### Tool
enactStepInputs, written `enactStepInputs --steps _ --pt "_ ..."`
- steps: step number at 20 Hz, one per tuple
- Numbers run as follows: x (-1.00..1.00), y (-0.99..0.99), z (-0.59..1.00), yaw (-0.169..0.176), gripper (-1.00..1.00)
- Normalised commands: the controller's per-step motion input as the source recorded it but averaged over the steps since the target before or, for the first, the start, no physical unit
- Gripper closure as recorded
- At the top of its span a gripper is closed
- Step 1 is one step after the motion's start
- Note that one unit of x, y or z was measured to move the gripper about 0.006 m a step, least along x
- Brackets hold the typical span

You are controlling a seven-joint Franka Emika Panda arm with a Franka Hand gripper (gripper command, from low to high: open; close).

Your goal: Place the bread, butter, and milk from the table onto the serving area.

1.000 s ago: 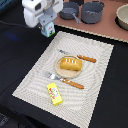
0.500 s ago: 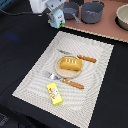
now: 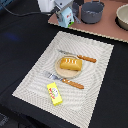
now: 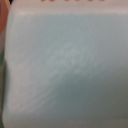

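Note:
The milk (image 3: 65, 19), a white and light-blue carton, is held up in my gripper, above the edge of the brown board. The carton's pale surface (image 4: 64, 65) fills the whole wrist view, and my fingers are hidden there. The bread (image 3: 70, 63) lies on the round tan plate (image 3: 61, 71) at the mat's centre. The yellow butter packet (image 3: 54, 93) lies flat on the mat near its front edge.
A knife (image 3: 80, 58) and a fork (image 3: 67, 81) with orange handles lie either side of the plate. A brown board (image 3: 107, 27) at the back holds a grey pot (image 3: 92, 11) and a second bowl (image 3: 123, 17). A cable (image 3: 22, 13) runs across the dark table.
My gripper has moved toward the exterior view's right and farther back, from the mat's far left corner to the edge of the brown board. Bread and butter have not moved.

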Motion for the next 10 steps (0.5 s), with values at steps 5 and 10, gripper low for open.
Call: enactStepInputs --steps 5,10 --pt "0.97 0.02 -0.09 -0.042 1.0" --pt "0.77 0.05 -0.22 -0.046 1.0"
